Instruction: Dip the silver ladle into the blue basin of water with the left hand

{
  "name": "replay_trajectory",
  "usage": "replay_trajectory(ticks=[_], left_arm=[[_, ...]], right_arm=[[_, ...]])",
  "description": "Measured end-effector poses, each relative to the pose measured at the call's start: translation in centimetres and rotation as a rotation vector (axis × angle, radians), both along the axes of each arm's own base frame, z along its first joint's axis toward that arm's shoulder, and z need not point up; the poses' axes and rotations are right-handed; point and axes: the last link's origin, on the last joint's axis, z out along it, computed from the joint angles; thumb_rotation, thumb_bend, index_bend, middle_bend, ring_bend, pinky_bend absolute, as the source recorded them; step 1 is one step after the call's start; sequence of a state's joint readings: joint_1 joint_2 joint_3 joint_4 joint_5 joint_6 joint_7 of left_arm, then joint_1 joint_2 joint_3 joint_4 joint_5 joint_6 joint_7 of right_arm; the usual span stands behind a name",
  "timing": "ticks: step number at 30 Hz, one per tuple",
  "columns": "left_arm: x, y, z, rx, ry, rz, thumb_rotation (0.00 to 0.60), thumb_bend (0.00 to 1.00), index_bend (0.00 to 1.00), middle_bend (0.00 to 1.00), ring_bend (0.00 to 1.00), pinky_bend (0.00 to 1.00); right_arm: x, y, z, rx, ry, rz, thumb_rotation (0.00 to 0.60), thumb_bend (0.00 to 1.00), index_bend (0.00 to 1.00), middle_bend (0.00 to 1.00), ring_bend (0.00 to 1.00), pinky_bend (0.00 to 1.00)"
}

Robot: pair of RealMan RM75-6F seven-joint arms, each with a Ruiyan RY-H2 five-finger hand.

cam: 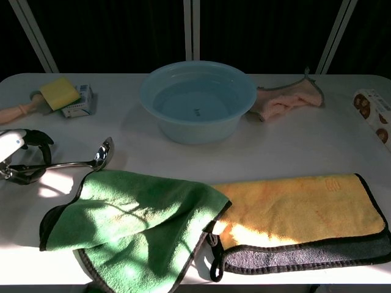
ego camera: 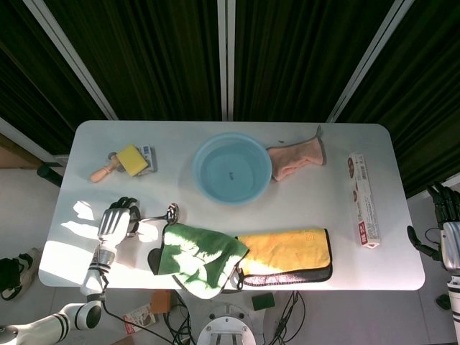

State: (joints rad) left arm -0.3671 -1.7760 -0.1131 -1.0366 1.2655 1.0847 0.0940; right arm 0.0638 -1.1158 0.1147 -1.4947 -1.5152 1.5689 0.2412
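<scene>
The silver ladle (ego camera: 162, 213) lies on the white table left of the green cloth, its bowl (cam: 104, 151) pointing right and its thin handle (cam: 67, 165) running left. My left hand (ego camera: 116, 221) grips the handle's end, dark fingers (cam: 33, 139) curled over it near the table's left edge. The blue basin (ego camera: 195, 169) with water stands at the back centre, well apart from the ladle; its wall (cam: 195, 129) faces the chest view. My right hand (ego camera: 447, 230) hangs off the table's right side, fingers apart, holding nothing.
A green cloth (cam: 134, 213) overlaps a yellow cloth (cam: 299, 204) along the front edge, just right of the ladle. A pink cloth (ego camera: 296, 159) lies right of the basin. A yellow sponge (ego camera: 132, 159), wooden brush (ego camera: 102, 172) and small box (cam: 78, 104) sit back left. A long carton (ego camera: 363, 200) lies far right.
</scene>
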Motion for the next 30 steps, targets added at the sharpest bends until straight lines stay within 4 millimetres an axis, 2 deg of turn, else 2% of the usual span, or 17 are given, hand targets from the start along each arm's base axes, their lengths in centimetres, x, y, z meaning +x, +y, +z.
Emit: replay_trajectory(ticks=[5, 11, 19, 30], left_arm=[[-0.1, 0.0, 0.0, 0.0, -0.005, 0.005, 0.6, 0.4, 0.55, 0.23, 0.13, 0.22], [0.3, 0.0, 0.3, 0.024, -0.052, -0.015, 0.6, 0.45, 0.63, 0.32, 0.19, 0.25], [0.9, 0.0, 1.9, 0.065, -0.186, -0.065, 0.6, 0.49, 0.75, 0.52, 0.33, 0.46], [1.1, -0.1, 3.9, 0.078, -0.266, -0.125, 0.6, 0.51, 0.76, 0.61, 0.46, 0.64]], right_arm=[[0.0, 0.0, 0.0, 0.002, 0.001, 0.0, 0.6, 0.36, 0.02, 0.0, 0.0, 0.0], [0.0, 0.0, 0.0, -0.002, -0.001, 0.002, 0.6, 0.36, 0.02, 0.0, 0.0, 0.0], [0.0, 0.0, 0.0, -0.002, -0.002, 0.007, 0.6, 0.36, 0.02, 0.0, 0.0, 0.0], [0.1, 0.1, -0.1, 0.003, -0.004, 0.015, 0.6, 0.36, 0.02, 0.0, 0.0, 0.0]])
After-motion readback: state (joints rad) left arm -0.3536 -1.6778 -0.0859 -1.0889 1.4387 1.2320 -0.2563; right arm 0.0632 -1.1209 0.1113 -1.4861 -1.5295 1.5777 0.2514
